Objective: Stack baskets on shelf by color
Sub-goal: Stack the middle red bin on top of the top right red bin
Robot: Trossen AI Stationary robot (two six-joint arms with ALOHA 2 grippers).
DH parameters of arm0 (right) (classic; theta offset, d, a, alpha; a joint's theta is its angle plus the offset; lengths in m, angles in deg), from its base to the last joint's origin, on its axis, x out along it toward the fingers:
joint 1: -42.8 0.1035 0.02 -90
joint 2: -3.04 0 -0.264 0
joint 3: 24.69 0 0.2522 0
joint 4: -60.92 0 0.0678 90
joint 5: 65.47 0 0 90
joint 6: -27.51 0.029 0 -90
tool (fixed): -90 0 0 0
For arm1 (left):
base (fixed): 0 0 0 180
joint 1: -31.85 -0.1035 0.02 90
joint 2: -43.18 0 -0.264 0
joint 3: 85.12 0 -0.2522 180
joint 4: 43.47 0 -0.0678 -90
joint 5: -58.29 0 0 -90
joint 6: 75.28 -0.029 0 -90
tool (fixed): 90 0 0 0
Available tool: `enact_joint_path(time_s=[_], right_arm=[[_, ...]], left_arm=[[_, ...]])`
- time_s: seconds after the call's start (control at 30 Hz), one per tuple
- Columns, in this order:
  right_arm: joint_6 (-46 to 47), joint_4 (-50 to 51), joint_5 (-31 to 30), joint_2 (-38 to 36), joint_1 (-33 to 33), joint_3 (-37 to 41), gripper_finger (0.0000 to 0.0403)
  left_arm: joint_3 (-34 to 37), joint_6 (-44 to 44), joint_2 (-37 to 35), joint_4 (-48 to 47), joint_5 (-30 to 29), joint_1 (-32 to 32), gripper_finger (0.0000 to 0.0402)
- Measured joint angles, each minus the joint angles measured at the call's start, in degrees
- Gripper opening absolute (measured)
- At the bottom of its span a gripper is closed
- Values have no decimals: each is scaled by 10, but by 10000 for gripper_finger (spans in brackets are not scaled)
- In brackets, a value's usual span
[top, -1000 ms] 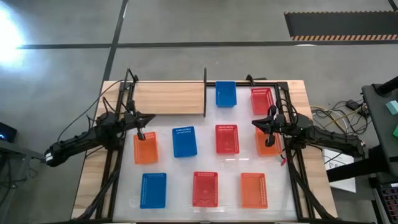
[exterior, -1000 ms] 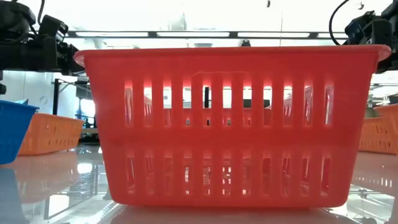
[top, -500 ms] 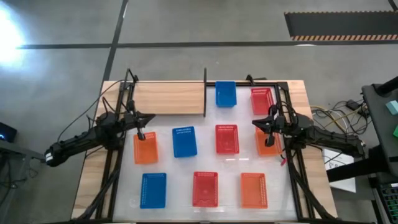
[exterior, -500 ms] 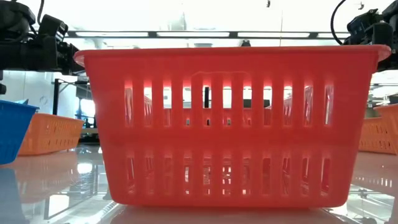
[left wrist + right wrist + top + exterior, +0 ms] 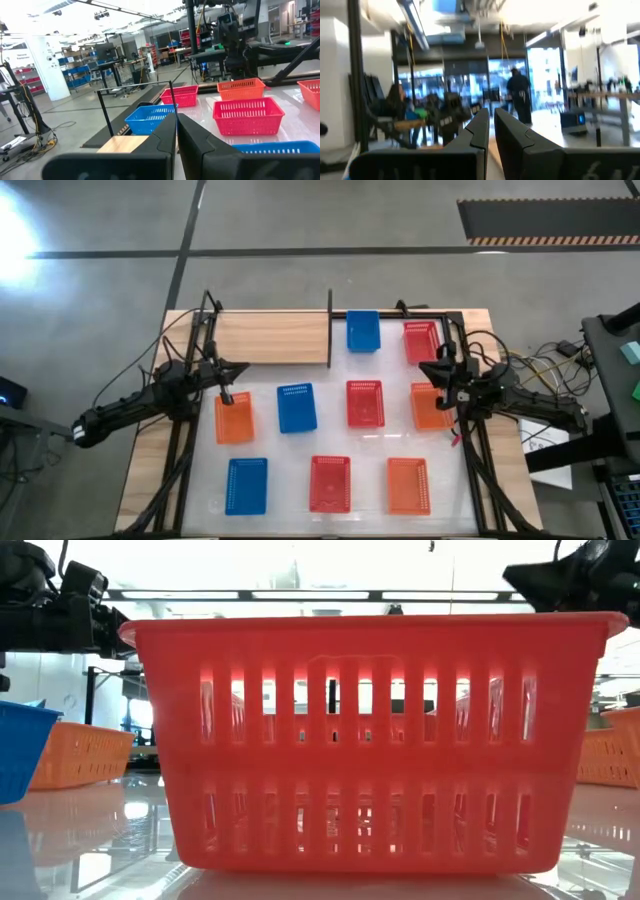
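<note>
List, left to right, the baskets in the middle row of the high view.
Orange basket under the left gripper → blue basket → red basket → orange basket beside the right gripper.

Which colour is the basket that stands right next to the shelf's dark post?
Blue; the high view shows it best, beside the post.
</note>
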Motion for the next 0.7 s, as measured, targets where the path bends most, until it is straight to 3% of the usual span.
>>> enact_joint_path(time_s=[0.3,0.57,0.7], right_arm=[[-6,8,-12,107,1,-51,22],[0,106,-32,243,2,-161,25],[11,192,-32,306,2,-231,49]], left_arm=[[0,1,0,5,0,0,0],[0,1,0,21,0,0,0],[0,2,0,20,0,0,0]])
